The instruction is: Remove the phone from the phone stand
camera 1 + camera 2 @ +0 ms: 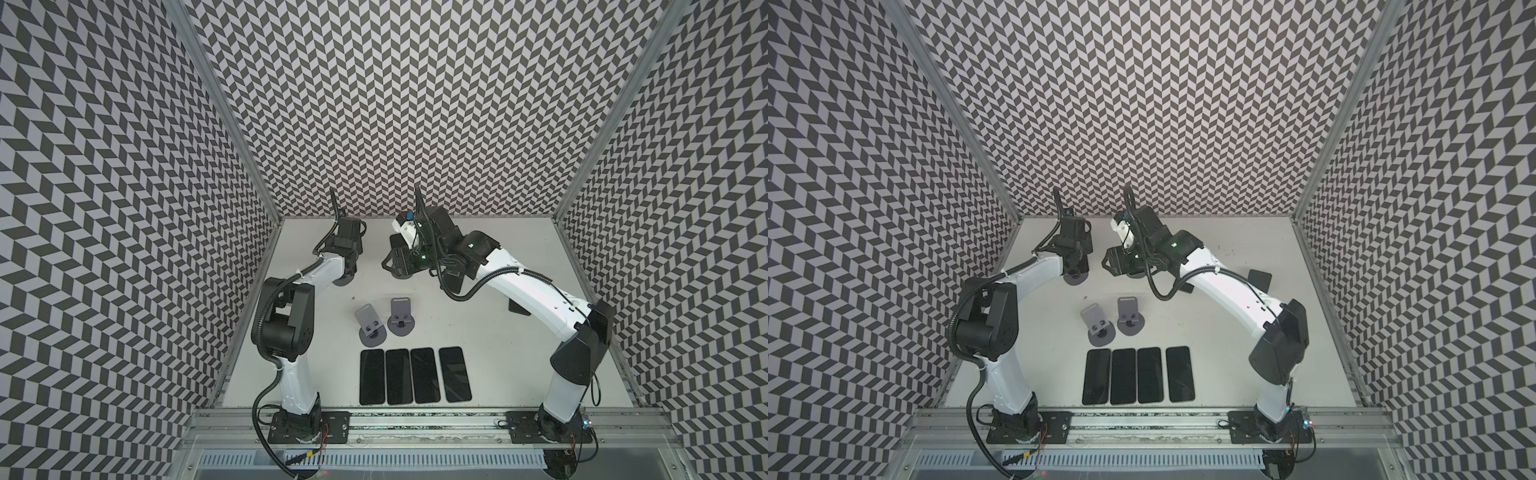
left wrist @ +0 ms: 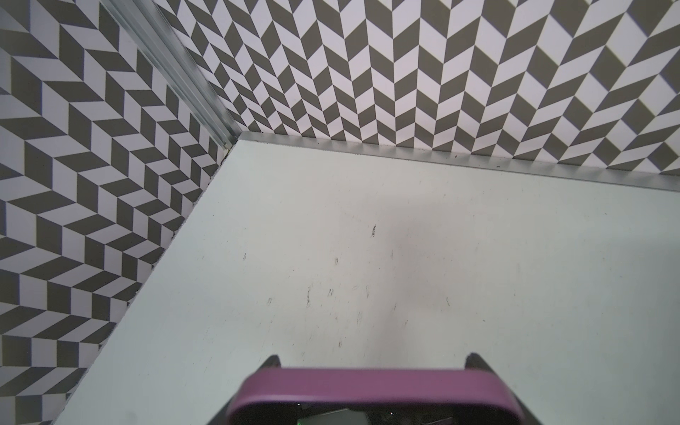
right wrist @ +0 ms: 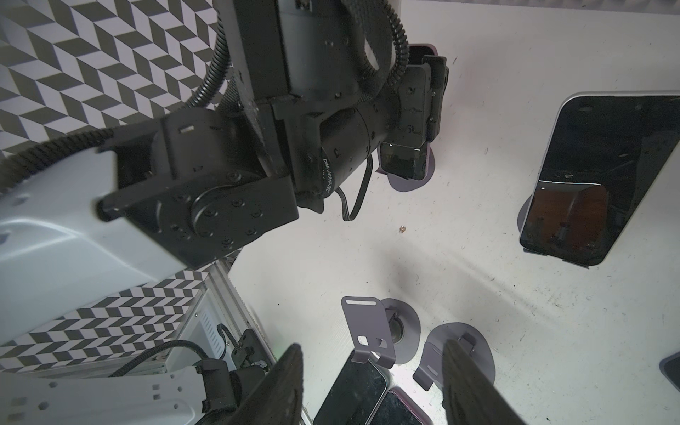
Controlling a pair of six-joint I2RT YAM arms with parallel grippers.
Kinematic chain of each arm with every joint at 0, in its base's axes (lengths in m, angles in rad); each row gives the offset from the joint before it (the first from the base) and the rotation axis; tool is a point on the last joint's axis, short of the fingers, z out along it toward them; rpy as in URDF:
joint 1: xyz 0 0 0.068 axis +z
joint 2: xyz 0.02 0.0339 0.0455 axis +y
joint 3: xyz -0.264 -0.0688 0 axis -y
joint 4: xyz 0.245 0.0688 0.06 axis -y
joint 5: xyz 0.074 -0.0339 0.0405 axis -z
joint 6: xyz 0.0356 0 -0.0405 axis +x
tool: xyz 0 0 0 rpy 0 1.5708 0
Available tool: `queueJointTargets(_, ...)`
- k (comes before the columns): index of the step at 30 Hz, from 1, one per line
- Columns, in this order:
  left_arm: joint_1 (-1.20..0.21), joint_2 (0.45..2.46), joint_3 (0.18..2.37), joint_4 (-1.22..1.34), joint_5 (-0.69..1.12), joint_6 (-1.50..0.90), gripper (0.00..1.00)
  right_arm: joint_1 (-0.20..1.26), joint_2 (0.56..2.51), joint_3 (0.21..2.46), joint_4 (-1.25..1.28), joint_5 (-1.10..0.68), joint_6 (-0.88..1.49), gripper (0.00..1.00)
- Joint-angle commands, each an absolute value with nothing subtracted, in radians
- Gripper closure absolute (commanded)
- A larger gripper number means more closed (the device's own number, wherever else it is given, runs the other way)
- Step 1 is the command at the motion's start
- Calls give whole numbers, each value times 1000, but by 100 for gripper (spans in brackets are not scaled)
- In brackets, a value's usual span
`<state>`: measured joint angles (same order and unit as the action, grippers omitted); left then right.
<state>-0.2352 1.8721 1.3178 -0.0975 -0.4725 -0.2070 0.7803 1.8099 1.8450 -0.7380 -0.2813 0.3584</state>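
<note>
A white counter [image 1: 498, 365] sits inside walls of black and white chevrons. The left arm reaches to the far half of the counter, close to the left edge. There the left fingers [image 2: 273, 361] are closed on the two sides of a purple-edged phone [image 2: 371, 386], one fingertip showing past each side of its top edge. The right wrist view shows the phone's lower end just over the round base of its grey stand [image 3: 408, 182]. Whether the phone is resting in the cradle cannot be told.

The right arm bends in from the right toward the far middle of the counter. The right fingers [image 3: 283, 382] stand apart with nothing between them.

Two empty stands [image 1: 372, 328] stand side by side near the middle of the counter. Four phones [image 1: 399, 376] lie flat in a close row near the front edge, screens dark. A second phone [image 3: 588, 176] leans on its own stand, apart from the others.
</note>
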Motion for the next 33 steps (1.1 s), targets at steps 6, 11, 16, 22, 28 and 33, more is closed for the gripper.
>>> queueJointTargets(6,-223,1801,1278,-24,-444,-224,39,777,1815,1868,-732,-272,350,42)
queueJointTargets(11,-215,1776,1273,-18,-414,-233,41,776,1825,1884,-746,-268,350,42)
queueJointTargets(16,-211,1760,1269,-20,-395,-226,44,777,1833,1897,-746,-268,352,42)
queueJointTargets(22,-202,1728,1251,-14,-381,-225,46,777,1837,1902,-762,-275,350,42)
queueJointTargets(28,-195,1714,1240,-9,-370,-222,47,779,1829,1901,-766,-273,354,42)
queueJointTargets(33,-193,1720,1241,-10,-364,-220,47,782,1821,1894,-765,-272,357,42)
